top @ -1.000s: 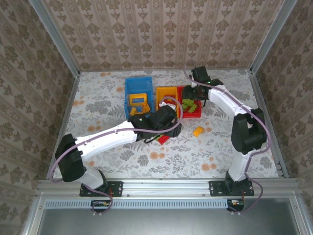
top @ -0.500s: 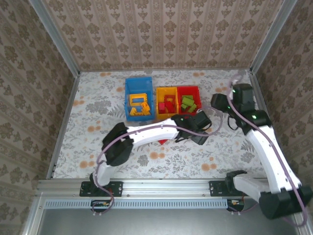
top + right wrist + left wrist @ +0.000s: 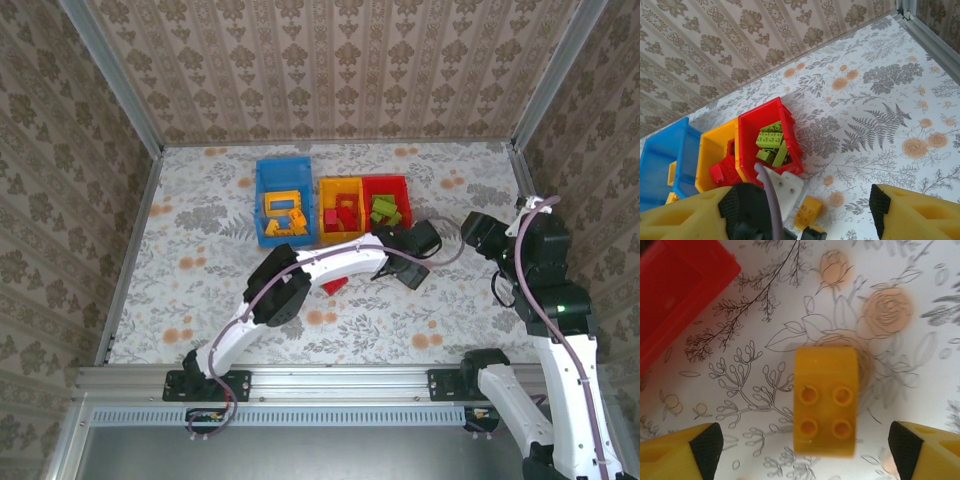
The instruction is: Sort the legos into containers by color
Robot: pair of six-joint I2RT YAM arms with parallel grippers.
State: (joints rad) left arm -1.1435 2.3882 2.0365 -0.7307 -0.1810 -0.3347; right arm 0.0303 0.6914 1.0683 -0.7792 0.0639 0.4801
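1. One flowered worktop [image 3: 200,210] carries everything. The top view takes in its whole spread, while the left wrist view gives only a close patch.
2. Two arms work over it. The left arm [image 3: 330,262] stretches from its base across to right of centre, and the right arm [image 3: 545,290] stands folded at the near right. A second ago the right arm reached over the red bin; it has since drawn back to the right, and the left arm has swung rightward.
3. Three bins sit side by side at the far middle: blue bin [image 3: 261,200], yellow-orange bin [image 3: 340,182] and red bin [image 3: 387,180]. The right wrist view shows the contents more plainly, with green bricks [image 3: 771,142] in the red bin and red bricks [image 3: 722,170] in the yellow-orange one.
4. Left claw [image 3: 412,262] hangs near the red bin's near right corner. In the left wrist view its jaws gape wide and grip nothing, one on each side of the yellow brick without touching it.
5. Right claw [image 3: 480,232] is spread wide and empty in its wrist view, and sits to the right of the bins.
6. Yellow frame [image 3: 283,203] lies in the blue bin.
7. Yellow brick [image 3: 826,400], with four studs up, rests on the worktop near the red bin. The top view hides it under the left claw, though a second ago it lay in plain sight there.
8. Red brick [image 3: 335,286] lies on the worktop, partly under the left arm.
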